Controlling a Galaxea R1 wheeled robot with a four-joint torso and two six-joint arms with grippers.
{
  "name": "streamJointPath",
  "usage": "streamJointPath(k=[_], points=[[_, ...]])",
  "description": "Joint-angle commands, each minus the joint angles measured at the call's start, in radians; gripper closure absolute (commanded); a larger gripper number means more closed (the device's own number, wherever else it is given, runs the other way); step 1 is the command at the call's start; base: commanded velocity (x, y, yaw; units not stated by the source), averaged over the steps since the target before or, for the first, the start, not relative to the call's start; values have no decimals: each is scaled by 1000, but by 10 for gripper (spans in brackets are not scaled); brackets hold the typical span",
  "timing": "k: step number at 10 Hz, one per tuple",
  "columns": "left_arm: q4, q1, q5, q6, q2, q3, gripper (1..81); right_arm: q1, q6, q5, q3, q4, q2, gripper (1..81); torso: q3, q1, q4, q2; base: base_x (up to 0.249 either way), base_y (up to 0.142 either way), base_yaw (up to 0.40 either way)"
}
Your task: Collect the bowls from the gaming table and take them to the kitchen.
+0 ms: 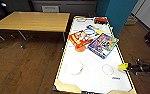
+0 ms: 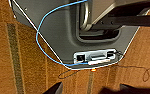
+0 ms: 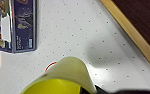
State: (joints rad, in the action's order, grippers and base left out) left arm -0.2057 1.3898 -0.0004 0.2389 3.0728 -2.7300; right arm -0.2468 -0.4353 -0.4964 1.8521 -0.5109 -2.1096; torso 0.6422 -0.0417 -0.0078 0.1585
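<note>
The right gripper (image 1: 123, 66) hovers over the gaming table's (image 1: 96, 82) rim; I cannot tell its grip. The white bowl (image 1: 74, 67) sits well beside it, the orange bowl (image 1: 80, 48) farther beyond

Right arm (image 1: 143, 67): dark, slender, jointed, thin black cabling along its length; yellow bowl (image 1: 123, 66) at the end. In the right wrist view, same bowl (image 3: 63, 77) as a smooth, curved, pale-yellow shell, brighter yellow inside, above a black part at the frame edge.
Base housing (image 2: 63, 32): grey moulded panel, thin white edge line, rounded recess with a curved metal bar (image 2: 84, 17). Light-grey connector block (image 2: 96, 56) near the panel's lower edge. Blue cable (image 2: 42, 40) looping across the panel to the block; thin dark wire (image 2: 131, 67) trailing beside it.
</note>
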Motion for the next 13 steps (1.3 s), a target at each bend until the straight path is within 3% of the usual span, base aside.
streamJointPath(k=[1, 4, 9, 10, 13], points=[[-1, 9, 85, 10, 5, 9, 10, 106, -8, -197, -182, 86, 275, 811, 0, 0, 0, 0, 0, 0, 0], [2, 2, 85, 11, 5, 10, 10, 21, -5, -196, -370, 146, 513, 811, 0, 0, 0, 0, 0, 0, 0], [17, 2, 85, 13, -29, 71, 10, -176, 38, -177, -571, 179, 708, 811, 0, 0, 0, 0, 0, 0, 0], [17, 2, 83, 13, -44, 96, 10, -231, 52, -142, -598, 198, 715, 811, 0, 0, 0, 0, 0, 0, 0], [17, 2, 31, 11, -191, 336, 10, -556, 59, 127, -633, 256, 658, 811, 0, 0, 0, 0, 0, 0, 0]])
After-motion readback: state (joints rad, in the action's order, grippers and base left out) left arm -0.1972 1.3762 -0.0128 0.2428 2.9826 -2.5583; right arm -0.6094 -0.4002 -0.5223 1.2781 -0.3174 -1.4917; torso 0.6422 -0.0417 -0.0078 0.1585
